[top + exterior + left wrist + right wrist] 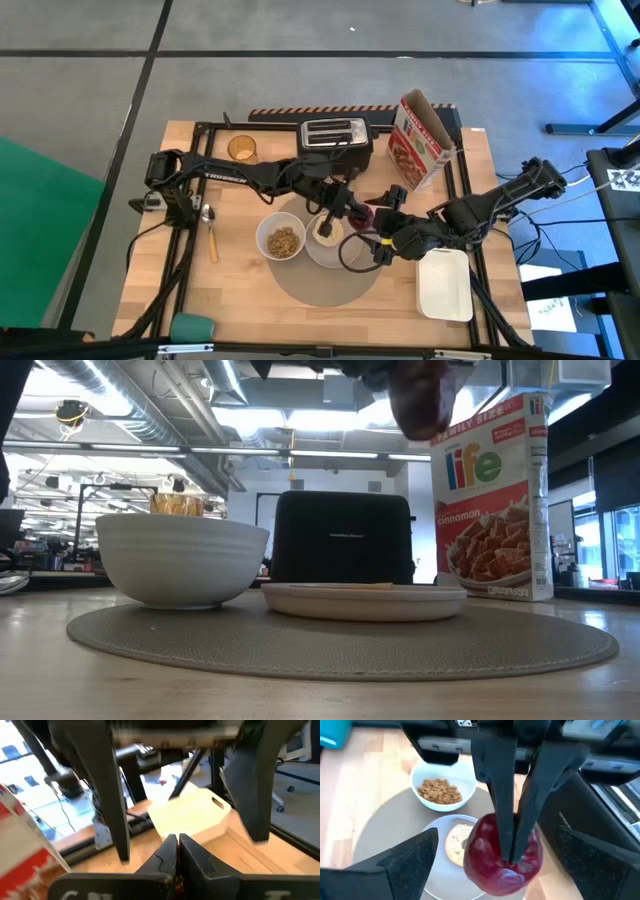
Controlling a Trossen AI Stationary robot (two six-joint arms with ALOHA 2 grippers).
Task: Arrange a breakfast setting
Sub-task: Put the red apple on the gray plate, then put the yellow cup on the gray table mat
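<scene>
The red fruit (502,857) hangs above the right rim of the small white plate (437,880), which holds the bagel (456,842). The fruit also shows at the top of the low view (420,395). My left gripper (352,208) is shut on its top. My right gripper (497,870) is open just right of the fruit, its fingers apart on either side and touching nothing. The white bowl (282,240) with cereal and the plate sit on the grey mat (325,285). The spoon (210,228) and the amber tumbler (241,148) rest on the table to the left. My left gripper pinches the fruit's top (512,864) between its two fingertips (502,820), at the stem end. The fingers come from the side, pointing nearly level. The fruit hangs below them, lifted clear over the plate.
The black toaster (335,135) and a cereal box (420,140) stand at the far side. A white tray (445,285) lies at the near right, under the right arm. A teal object (192,326) lies at the near left edge.
</scene>
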